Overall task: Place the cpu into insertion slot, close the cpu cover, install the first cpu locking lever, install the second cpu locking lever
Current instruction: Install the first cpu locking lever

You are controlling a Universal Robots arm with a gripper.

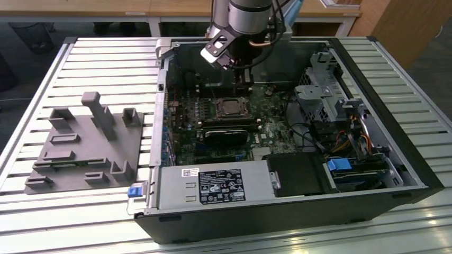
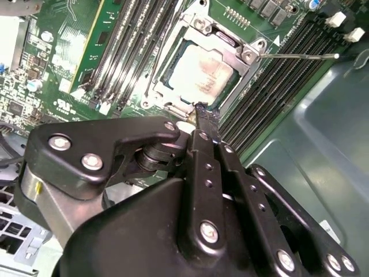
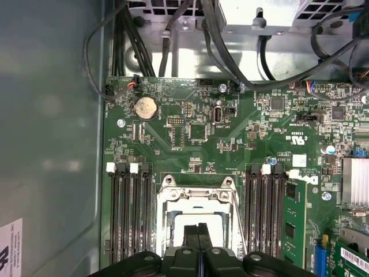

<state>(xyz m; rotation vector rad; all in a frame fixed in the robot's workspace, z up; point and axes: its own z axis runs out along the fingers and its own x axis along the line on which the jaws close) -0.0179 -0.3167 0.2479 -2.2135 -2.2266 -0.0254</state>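
Exterior view: the gripper (image 1: 245, 80) hangs low inside the open case (image 1: 282, 222), just above the cpu (image 1: 232, 107), which lies in the insertion slot (image 1: 218, 103). Second wrist view: fingers pressed together with nothing between them, tip at the edge of the cpu cover (image 2: 236, 81), which looks folded down over the chip. A thin locking lever (image 2: 300, 56) juts free. First wrist view shows the same closed tip over the socket. Lever step, I'd judge — it calls for an exact push on that thin rod.

The pale slatted metal counter (image 1: 99, 58) carries an open black computer case (image 1: 282, 219) lying on its side and, to the exterior view's left, a grey fixture (image 1: 81, 153) with upright posts.
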